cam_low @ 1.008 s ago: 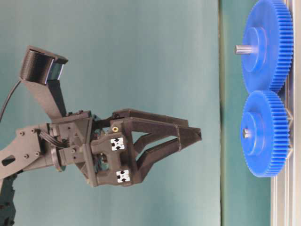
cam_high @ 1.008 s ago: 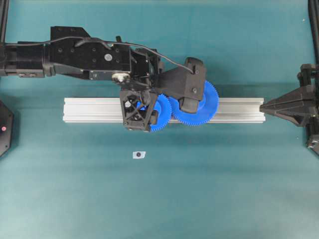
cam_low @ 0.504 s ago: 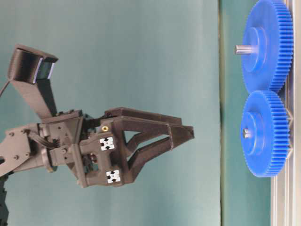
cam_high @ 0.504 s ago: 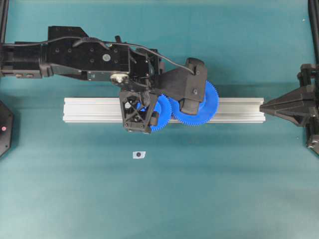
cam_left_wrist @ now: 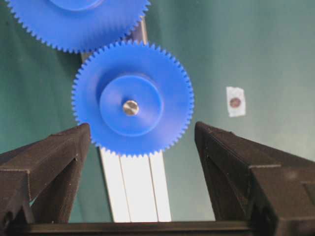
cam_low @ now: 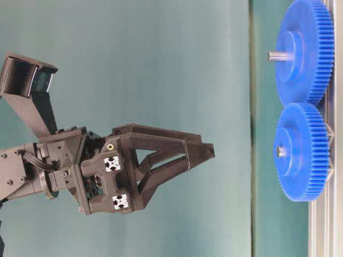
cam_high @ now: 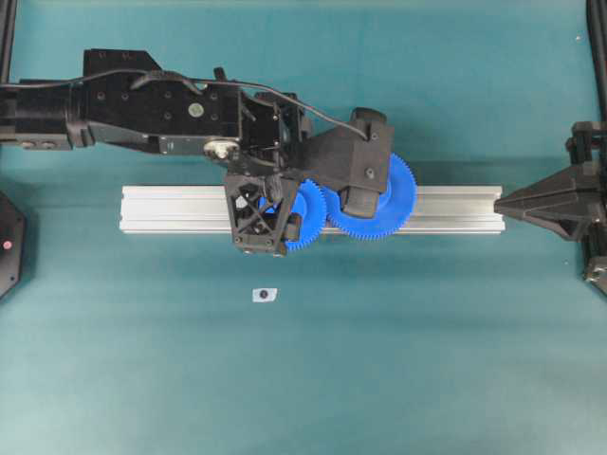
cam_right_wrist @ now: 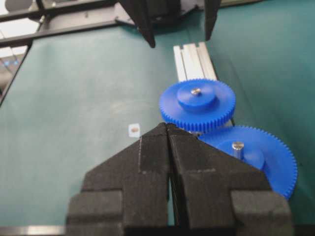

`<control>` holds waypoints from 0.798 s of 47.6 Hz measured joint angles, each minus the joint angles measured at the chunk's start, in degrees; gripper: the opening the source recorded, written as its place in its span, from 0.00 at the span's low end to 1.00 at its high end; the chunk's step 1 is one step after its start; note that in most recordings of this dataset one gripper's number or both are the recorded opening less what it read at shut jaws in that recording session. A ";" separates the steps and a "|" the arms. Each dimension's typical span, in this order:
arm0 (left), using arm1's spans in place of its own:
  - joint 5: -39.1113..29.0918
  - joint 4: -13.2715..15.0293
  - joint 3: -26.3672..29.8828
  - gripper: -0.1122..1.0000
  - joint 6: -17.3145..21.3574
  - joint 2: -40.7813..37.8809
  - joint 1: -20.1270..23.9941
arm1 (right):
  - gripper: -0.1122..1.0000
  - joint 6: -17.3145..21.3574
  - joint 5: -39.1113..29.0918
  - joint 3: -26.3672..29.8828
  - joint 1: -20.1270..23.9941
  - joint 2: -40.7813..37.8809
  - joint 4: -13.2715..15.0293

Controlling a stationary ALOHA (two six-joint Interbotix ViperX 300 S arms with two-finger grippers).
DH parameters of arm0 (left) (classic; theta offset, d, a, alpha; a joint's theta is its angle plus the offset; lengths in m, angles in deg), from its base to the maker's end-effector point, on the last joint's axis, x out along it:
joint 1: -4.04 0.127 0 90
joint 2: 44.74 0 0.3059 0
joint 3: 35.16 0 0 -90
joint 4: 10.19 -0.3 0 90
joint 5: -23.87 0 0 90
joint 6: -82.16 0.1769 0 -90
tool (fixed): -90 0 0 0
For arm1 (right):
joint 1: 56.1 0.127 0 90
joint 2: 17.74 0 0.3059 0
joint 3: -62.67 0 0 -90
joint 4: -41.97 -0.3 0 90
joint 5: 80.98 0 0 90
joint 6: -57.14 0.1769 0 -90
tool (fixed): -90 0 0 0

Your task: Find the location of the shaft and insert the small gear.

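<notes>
The small gear [cam_left_wrist: 132, 98] sits flat on the aluminium rail [cam_high: 171, 209], its teeth meshed with the larger gear [cam_low: 305, 51]. The shaft's silvery tip [cam_left_wrist: 130, 107] shows in the small gear's hub; its base is hidden. My left gripper [cam_low: 206, 152] hangs open well above the small gear [cam_low: 300, 151], touching nothing, and both fingers [cam_left_wrist: 59, 152] are empty. In the overhead view it [cam_high: 261, 213] covers part of the small gear [cam_high: 308, 226]. My right gripper [cam_high: 503, 201] is shut and empty at the rail's right end, its tip [cam_right_wrist: 167, 127] pointing at the gears.
A small white tag with a dark dot [cam_high: 264, 295] lies on the teal mat in front of the rail. The larger gear [cam_right_wrist: 251, 157] carries a taller grey pin [cam_low: 276, 55]. The left wrist camera housing [cam_high: 365, 161] hangs over the larger gear.
My left gripper has drawn further away from the gears, still open and empty. The small gear stays on the shaft. The right arm has not moved.
</notes>
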 measured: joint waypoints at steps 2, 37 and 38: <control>0.00 0.00 0.00 0.83 0.00 -0.09 0.00 | 0.08 0.00 0.00 0.09 0.09 0.00 0.00; -1.14 0.09 -0.09 0.83 -0.97 0.00 -0.18 | 0.08 0.09 0.00 0.00 0.00 0.00 0.00; -1.14 0.09 0.00 0.83 -0.97 0.00 -0.18 | 0.08 0.00 0.00 0.00 0.09 0.00 0.00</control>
